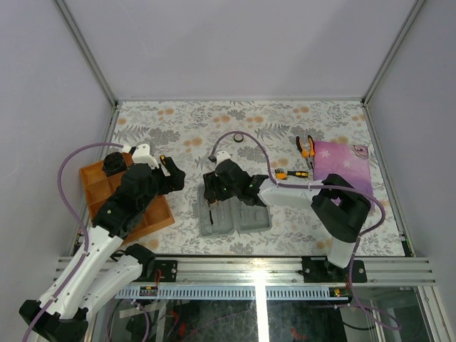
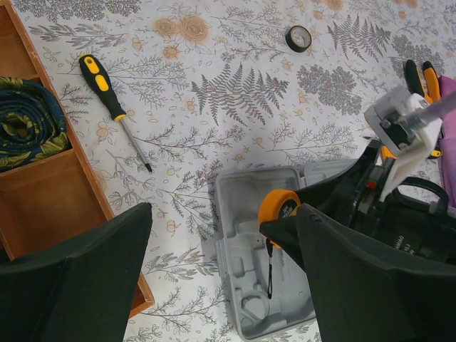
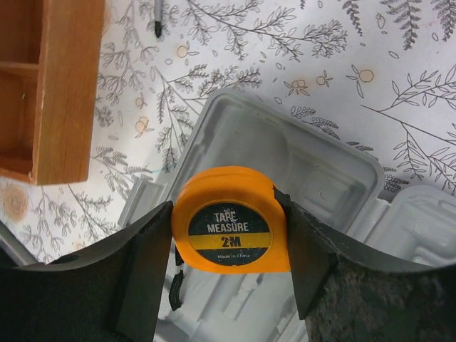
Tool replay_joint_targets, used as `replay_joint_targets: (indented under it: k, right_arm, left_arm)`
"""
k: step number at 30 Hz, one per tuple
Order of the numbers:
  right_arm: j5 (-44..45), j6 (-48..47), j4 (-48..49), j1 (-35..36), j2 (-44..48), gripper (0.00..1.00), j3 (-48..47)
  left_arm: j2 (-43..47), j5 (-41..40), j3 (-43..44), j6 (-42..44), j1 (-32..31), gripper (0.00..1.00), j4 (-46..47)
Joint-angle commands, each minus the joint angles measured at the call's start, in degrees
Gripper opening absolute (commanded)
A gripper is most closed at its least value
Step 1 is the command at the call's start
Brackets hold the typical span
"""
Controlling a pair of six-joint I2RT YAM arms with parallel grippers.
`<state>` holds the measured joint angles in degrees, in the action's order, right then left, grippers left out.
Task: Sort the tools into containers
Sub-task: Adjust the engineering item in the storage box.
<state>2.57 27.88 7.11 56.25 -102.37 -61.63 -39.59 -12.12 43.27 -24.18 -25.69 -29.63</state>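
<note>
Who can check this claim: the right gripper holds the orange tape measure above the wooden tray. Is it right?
Wrong in one point. The right gripper does hold the tape measure, but above the open grey case, not the tray, which lies off to the side. The right wrist view shows it.

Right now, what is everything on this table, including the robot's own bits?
tool case: one, grey, open, table centre
tape measure: one, orange, held above the case
screwdriver: one, black and yellow, on the table beside the tray
tape ring: one, black, far side
pliers: one, orange and black, beside the cloth
bit set: one, black and orange, left of the cloth
cloth: one, purple, right side
wooden tray: one, orange-brown, left side
rolled fabric: one, dark blue, in the tray
left gripper: black, open, empty
right gripper: black, gripping the tape measure
</note>
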Motion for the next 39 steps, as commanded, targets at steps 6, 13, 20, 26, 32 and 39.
replay_joint_targets:
  k: [6, 13, 20, 26, 32, 39]
  right_arm:
    - [7.0, 12.7, -7.3, 0.3, -5.2, 0.30, -9.6]
    - [11.5, 19.3, -13.2, 0.3, -8.6, 0.30, -14.6]
    - [13.2, 21.1, -14.9, 0.3, -9.8, 0.30, -16.0]
    - [12.1, 21.4, -14.4, 0.6, -10.8, 0.30, -17.1]
    - [10.8, 21.2, -12.9, 0.8, -11.2, 0.31, -17.3]
    - [10.7, 21.4, -12.9, 0.8, -11.4, 0.31, -17.7]
  left_arm:
    - [0.6, -1.7, -0.2, -0.8, 0.4, 0.81, 0.6]
    - [1.7, -3.2, -0.3, -1.2, 0.4, 0.82, 0.5]
    - [1.4, -3.0, -0.2, -1.1, 0.4, 0.82, 0.4]
    - [1.5, -3.0, -0.2, -1.1, 0.4, 0.82, 0.4]
    - [1.2, -2.7, -0.3, -1.1, 0.3, 0.82, 0.4]
    - [1.2, -2.6, -0.2, -1.1, 0.4, 0.82, 0.5]
